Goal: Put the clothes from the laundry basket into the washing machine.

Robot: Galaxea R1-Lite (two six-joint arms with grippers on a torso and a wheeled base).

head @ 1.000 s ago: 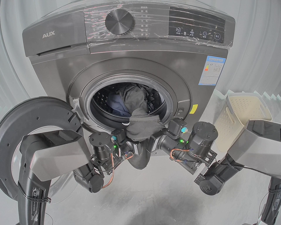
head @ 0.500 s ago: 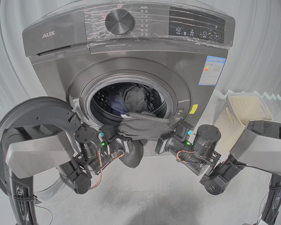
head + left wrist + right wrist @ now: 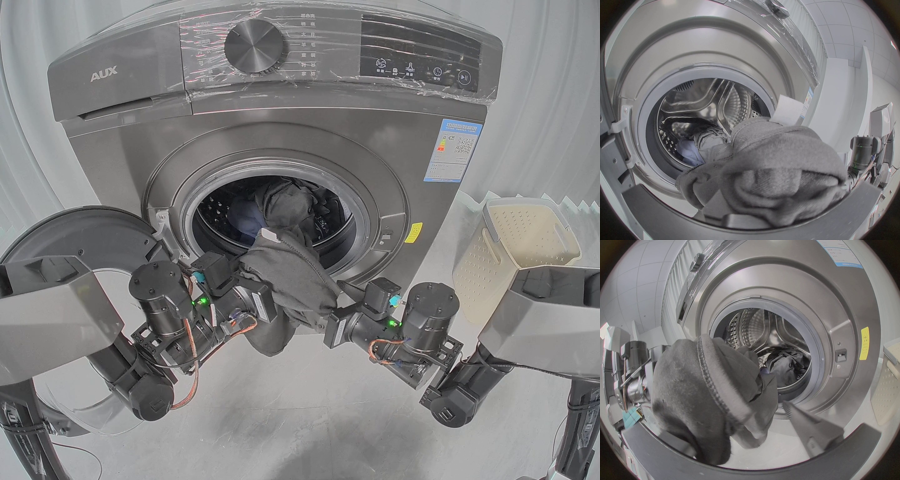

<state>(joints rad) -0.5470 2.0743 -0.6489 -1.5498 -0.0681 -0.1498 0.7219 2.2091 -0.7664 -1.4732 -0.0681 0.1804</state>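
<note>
The washing machine (image 3: pixel 125 150) stands in front of me with its round door (image 3: pixel 81 231) swung open to the left. Inside the drum (image 3: pixel 725 100) lie a dark grey piece (image 3: pixel 284 203) and a blue piece (image 3: pixel 245 219). A dark grey garment (image 3: pixel 290 275) hangs bunched at the drum's lower rim, over my left gripper (image 3: pixel 278 297), which is shut on it. The cloth hides the fingers in the left wrist view. My right gripper (image 3: pixel 340 299) sits just right of the garment and is open. One bare finger (image 3: pixel 812 427) shows and the cloth (image 3: pixel 700 396) drapes over the other side.
A cream perforated laundry basket (image 3: pixel 519 244) stands tilted to the right of the machine and also appears in the right wrist view (image 3: pixel 886 387). Grey floor (image 3: pixel 312 425) lies open below the arms. The open door takes up the space at the left.
The garment was stretched between both grippers and now hangs bunched on the left one. My left arm rose toward the drum opening. My right gripper came off the cloth and dropped lower.
</note>
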